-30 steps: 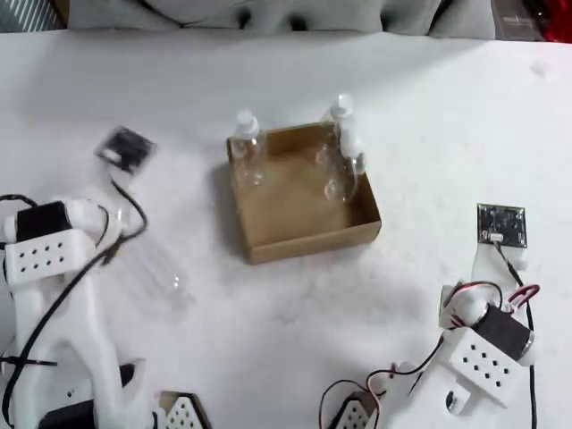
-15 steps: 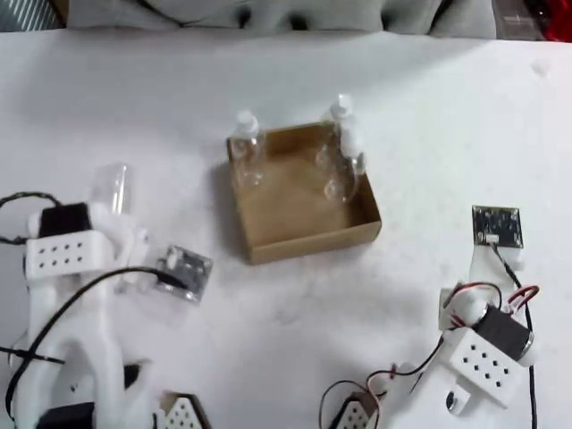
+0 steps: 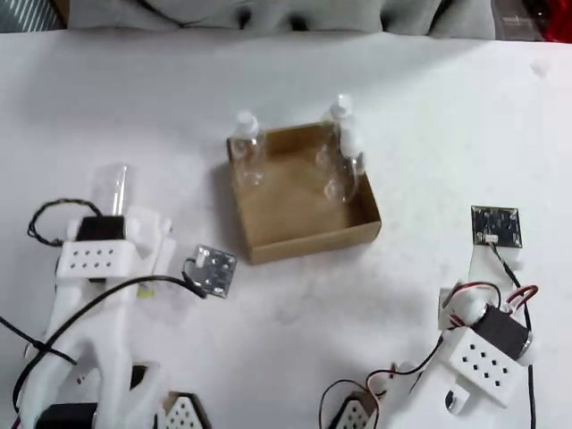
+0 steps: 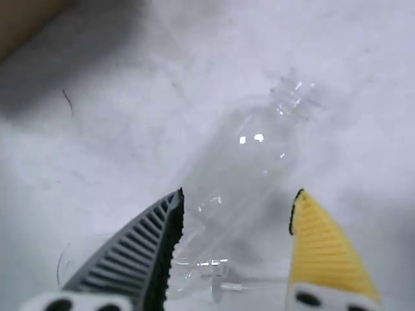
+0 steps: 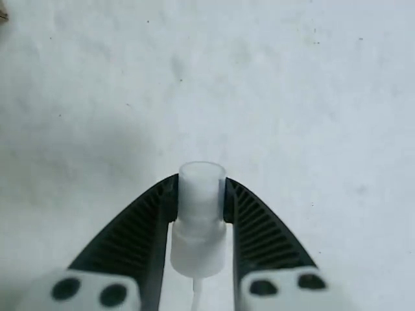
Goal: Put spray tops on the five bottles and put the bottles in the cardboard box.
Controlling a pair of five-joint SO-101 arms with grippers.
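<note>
My left gripper [image 4: 238, 197] is open over the clear plastic bottle [image 4: 253, 149], neck pointing far; my right gripper [image 5: 200, 184], well apart rightward, pinches the white spray top [image 5: 198, 243].

— What is the left gripper [image 4: 238, 194] doing?
— It is open over a clear bottle [image 4: 249, 162] on the table. The grey ribbed finger [image 4: 146, 253] is on one side and the yellow finger [image 4: 321, 249] is standing clear of the bottle on the other.
— And which way is the bottle pointing?
— Its open threaded neck [image 4: 288, 97] is pointing away from the gripper, over the white table [image 4: 97, 149].
— Anything else?
— A brown cardboard edge [image 4: 26, 19] is showing at the rim of the view, well apart from the bottle.
</note>
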